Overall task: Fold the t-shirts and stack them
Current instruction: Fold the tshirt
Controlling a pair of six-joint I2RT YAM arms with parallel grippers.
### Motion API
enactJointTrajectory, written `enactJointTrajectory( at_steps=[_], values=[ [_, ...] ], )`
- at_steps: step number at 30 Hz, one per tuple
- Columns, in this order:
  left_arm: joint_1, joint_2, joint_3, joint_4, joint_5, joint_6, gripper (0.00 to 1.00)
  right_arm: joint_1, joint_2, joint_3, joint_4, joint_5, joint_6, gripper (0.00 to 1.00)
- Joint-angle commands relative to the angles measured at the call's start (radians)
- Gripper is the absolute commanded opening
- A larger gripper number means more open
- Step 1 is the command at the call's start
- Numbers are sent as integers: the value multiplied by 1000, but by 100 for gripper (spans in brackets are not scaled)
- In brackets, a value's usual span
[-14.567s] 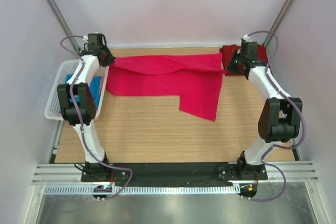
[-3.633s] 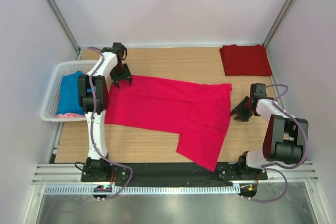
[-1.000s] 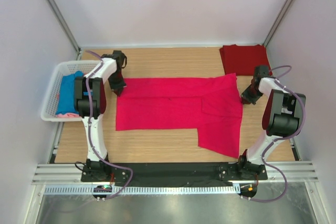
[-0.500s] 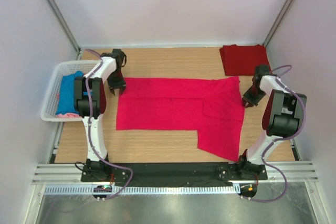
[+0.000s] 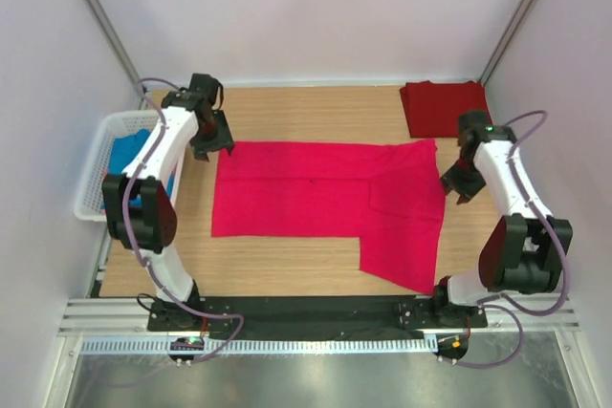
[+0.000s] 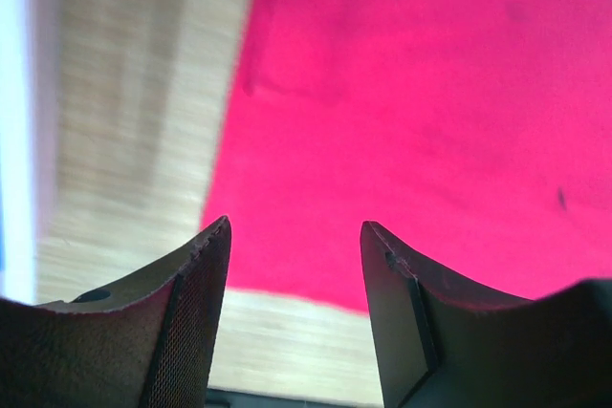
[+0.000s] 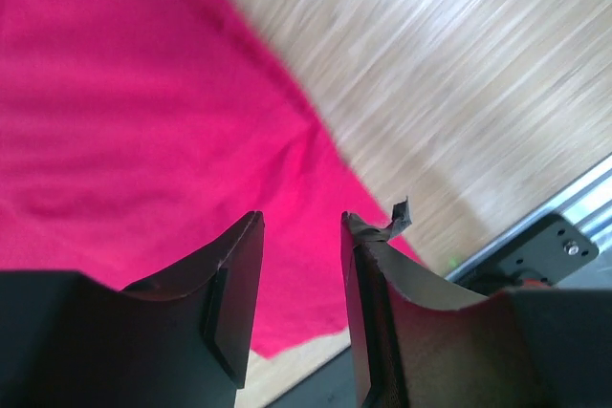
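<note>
Left arm [image 5: 161,148] stretched forward, left gripper [image 6: 295,227] stood parted and empty, right arm [image 5: 509,177] angled inward, right gripper [image 7: 302,218] likewise parted, empty.

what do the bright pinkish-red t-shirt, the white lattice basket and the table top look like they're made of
Bright pinkish-red t-shirt: soft matte cloth, probably a cotton knit; it lies limp and flat with faint creases.
White lattice basket: likely rigid moulded plastic; its walls are an even open grid.
Table top: wood or wood-look laminate, smooth; pale streaky grain shows, but which of the two cannot be told.
</note>
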Motion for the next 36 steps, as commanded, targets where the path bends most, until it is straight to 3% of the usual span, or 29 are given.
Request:
enactJointTrajectory(
  at_steps=[1, 3, 8, 13, 19, 28, 34, 36],
  values=[
    [-51, -101, -127, 28, 127, -17, 58, 199, -52, -73, -76, -28, 113, 45],
    [-53, -141, -208, 75, 193, -37, 59, 322, -54, -109, -42, -34, 163, 45],
    [-53, -166, -385, 181, 307, -50, 59, 386, -98, -230, 284, -172, 84, 45],
    [-53, -60, -363, 201, 253, -55, 59, 385, -5, -191, 447, -114, 4, 46],
    [-48, 63, -343, 184, 81, -70, 62, 385, 192, -188, 588, -134, -54, 46],
    [-22, 239, -163, 116, -49, -43, 63, 386, 398, -71, 739, -159, -109, 46],
    [-8, 335, -11, 36, -83, -46, 62, 386, 521, 107, 687, -177, -177, 46],
    [-8, 335, 41, -5, -81, -37, 62, 386, 528, 177, 594, -156, -183, 46]
  ],
)
